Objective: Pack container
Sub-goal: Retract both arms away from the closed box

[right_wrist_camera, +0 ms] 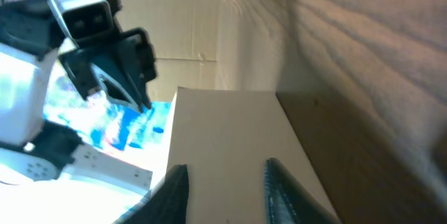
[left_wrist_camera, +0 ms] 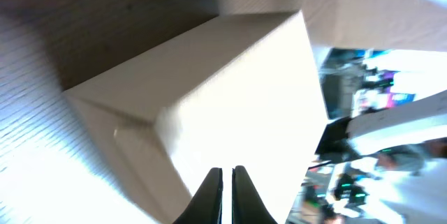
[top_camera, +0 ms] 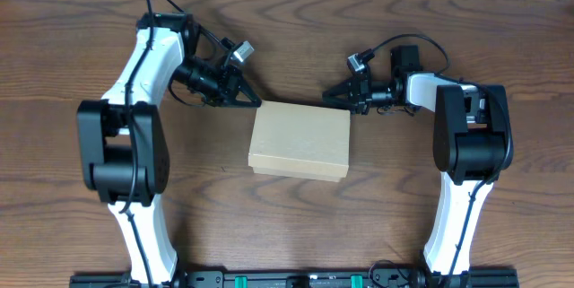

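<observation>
Plain tan cdbd box (top_camera: 300,141), shut, on table (top_camera: 54,55)

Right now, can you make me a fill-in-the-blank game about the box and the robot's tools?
1. The cardboard box has its lid ____.
2. It lies on a table made of brown ____.
3. The left tool is shut, while the right tool is ____.

Missing words: closed; wood; open.
</observation>
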`<act>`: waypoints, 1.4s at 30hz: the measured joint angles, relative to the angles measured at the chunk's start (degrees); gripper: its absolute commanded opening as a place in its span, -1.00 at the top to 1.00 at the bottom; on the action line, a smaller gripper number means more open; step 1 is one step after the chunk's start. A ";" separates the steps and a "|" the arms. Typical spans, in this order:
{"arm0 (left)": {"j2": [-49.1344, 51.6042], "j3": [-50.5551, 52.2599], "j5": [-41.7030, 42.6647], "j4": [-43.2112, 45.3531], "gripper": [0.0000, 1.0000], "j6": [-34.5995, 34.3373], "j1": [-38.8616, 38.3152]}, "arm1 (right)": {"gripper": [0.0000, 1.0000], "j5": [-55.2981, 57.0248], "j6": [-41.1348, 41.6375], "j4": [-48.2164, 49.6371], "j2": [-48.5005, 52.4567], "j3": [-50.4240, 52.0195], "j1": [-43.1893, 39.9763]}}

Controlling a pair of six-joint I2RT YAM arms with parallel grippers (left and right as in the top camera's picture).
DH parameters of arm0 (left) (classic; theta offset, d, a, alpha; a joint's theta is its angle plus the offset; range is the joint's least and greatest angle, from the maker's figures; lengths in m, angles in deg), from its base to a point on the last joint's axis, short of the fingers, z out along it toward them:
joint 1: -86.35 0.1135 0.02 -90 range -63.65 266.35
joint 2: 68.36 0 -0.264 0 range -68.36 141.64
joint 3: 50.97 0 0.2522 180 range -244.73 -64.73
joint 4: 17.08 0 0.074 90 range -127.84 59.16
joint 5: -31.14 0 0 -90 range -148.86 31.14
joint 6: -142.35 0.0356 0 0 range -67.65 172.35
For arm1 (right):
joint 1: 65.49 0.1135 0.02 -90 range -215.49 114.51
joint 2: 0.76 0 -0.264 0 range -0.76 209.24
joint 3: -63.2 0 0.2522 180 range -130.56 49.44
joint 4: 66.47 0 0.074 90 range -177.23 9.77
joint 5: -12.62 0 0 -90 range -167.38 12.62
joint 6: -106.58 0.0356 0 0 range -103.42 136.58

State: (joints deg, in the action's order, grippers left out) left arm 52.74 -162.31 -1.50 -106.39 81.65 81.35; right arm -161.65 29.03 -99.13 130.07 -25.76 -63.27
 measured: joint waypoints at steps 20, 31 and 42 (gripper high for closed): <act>-14.19 -0.11 -42.53 5.57 -0.53 -5.22 0.37 | 0.21 -4.26 44.68 83.95 -0.24 -0.76 -0.33; -14.19 -0.11 -48.54 7.50 -0.57 -11.43 3.65 | 0.12 -4.24 67.36 91.03 -1.53 -0.90 0.26; -14.97 -0.11 -46.82 8.31 -0.57 -11.47 3.58 | 0.05 0.92 54.01 40.65 3.02 -0.57 -3.06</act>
State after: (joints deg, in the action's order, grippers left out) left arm 37.76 -162.42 -48.32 -98.09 70.17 84.94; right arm -160.73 83.03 -58.47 133.08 -26.33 -66.33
